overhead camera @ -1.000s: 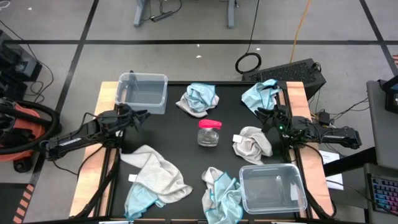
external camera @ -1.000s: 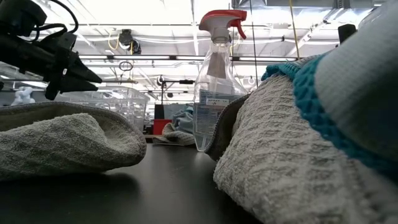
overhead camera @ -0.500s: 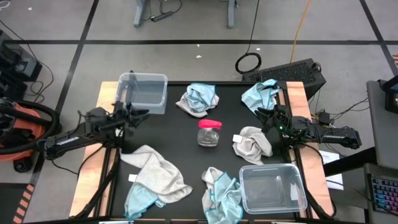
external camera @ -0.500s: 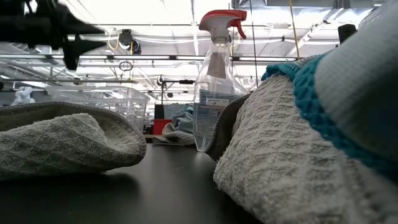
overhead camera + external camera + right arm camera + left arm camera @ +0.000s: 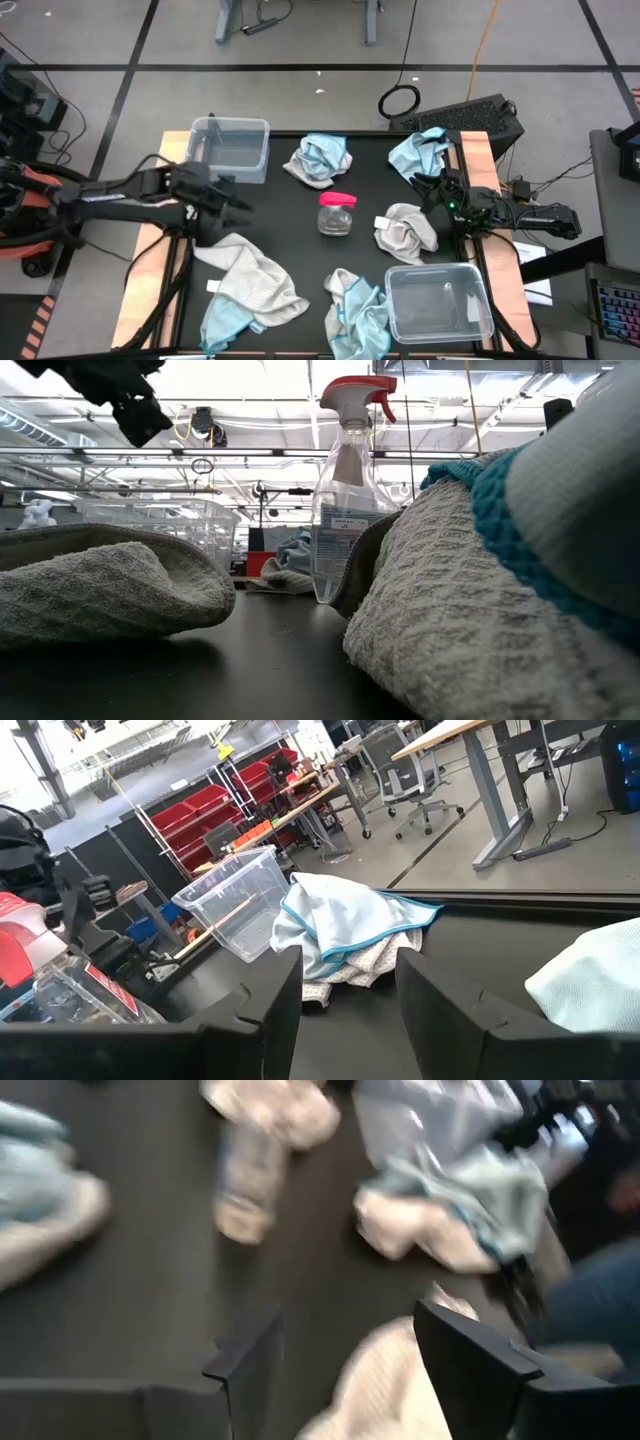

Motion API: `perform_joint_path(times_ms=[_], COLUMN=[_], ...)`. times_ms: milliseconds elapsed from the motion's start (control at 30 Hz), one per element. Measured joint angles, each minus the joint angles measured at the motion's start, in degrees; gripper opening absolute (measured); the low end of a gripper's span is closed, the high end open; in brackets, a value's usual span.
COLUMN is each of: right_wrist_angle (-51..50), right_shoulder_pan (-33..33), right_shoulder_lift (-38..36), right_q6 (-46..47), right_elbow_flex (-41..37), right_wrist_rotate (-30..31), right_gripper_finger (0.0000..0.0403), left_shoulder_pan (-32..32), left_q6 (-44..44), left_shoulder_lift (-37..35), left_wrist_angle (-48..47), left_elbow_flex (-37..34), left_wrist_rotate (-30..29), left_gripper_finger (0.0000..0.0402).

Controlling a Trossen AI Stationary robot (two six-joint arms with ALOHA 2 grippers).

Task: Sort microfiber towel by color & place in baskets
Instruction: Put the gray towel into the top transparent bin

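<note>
1. Towels lie scattered on the black tabletop (image 5: pixel 290 215): a blue-and-white one (image 5: pixel 320 158) at the far middle, a blue one (image 5: pixel 420 150) at the far right corner, a grey one (image 5: pixel 405 228) right of centre, a large grey one (image 5: pixel 250 280) at the near left with a blue one (image 5: pixel 222 322) just under its near edge, and a blue-grey one (image 5: pixel 357 310) at the near middle.
2. Two clear baskets sit well apart: one (image 5: pixel 230 148) at the far left corner, the other (image 5: pixel 438 302) at the near right, touching the blue-grey towel. Neither shows a towel inside.
3. The left gripper (image 5: pixel 232 203) hangs over the left side of the tabletop, between the far-left basket and the large grey towel. In its wrist view the fingers (image 5: pixel 470 1355) are spread wide, with nothing between them and a pale towel below.
4. The right gripper (image 5: pixel 425 188) waits near the right edge, between the blue corner towel and the grey one. Its fingers (image 5: pixel 450 1005) are apart and hold nothing.
5. A spray bottle with a red trigger stands at the middle of the tabletop, just beside the grey towel.
6. In the low view the spray bottle (image 5: pixel 345 500) with a red trigger stands behind the towels.
</note>
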Motion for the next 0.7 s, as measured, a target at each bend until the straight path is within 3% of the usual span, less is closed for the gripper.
perform_joint_path(times_ms=[200, 400, 700], right_wrist_angle=[0.0, 0.0, 0.0], right_shoulder_pan=[0.0, 0.0, 0.0], right_shoulder_lift=[0.0, 0.0, 0.0], right_q6=[0.0, 0.0, 0.0], right_elbow_flex=[0.0, 0.0, 0.0], right_wrist_rotate=[0.0, 0.0, 0.0], right_gripper_finger=[0.0153, 0.0153, 0.0153], left_shoulder_pan=[-8.8, -17.1, -24.4], left_q6=[0.1, 6.1, 8.0], left_shoulder_lift=[7.1, 15.3, 29.2], left_wrist_angle=[-1.1, -0.1, 9.1], left_elbow_flex=[0.1, 0.1, 0.0], left_wrist_rotate=[3.6, -1.0, -1.1], left_gripper_finger=[0.0233, 0.0233, 0.0233])
